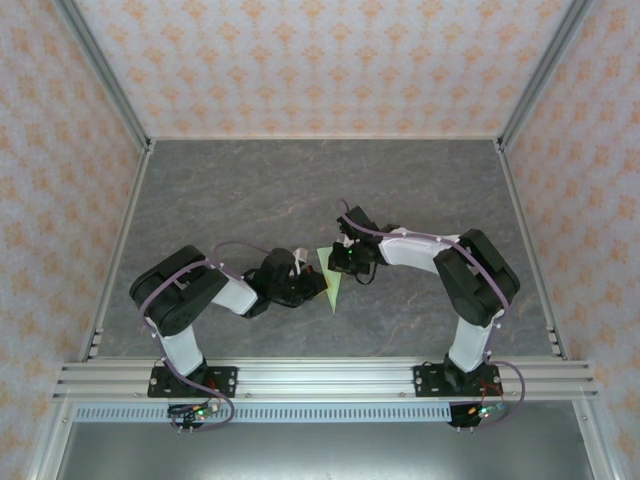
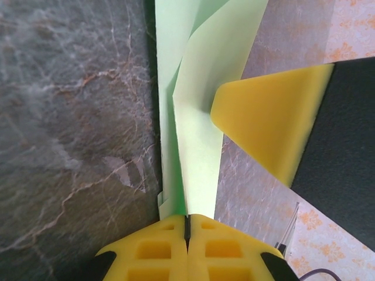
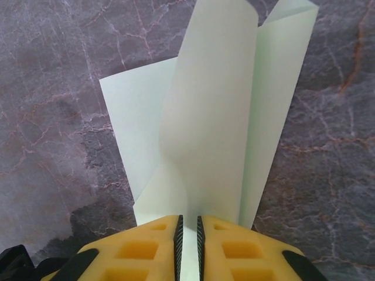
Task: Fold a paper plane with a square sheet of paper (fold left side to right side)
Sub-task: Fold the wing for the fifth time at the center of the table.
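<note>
We find the sheet of paper (image 1: 330, 279) near the middle of the tabletop (image 1: 250, 190), between the two arms. From above it reads as a slim pale-green shape, its narrow point directed toward the arm bases.

The left gripper (image 2: 187, 221) has its jaws fully closed, the two yellow faces meeting along a thin seam, with an edge of the sheet pinched between them. In the left wrist view, the sheet stands up from the tabletop in long creased layers, and one yellow finger (image 2: 266, 117) of the right gripper (image 3: 188, 222) touches its upper flap.

The right gripper's jaws stand almost together, with a narrow slit between them, and the paper runs into that slit. Beyond the jaws, one flap curls upward over flatter layers lying on the tabletop.
</note>
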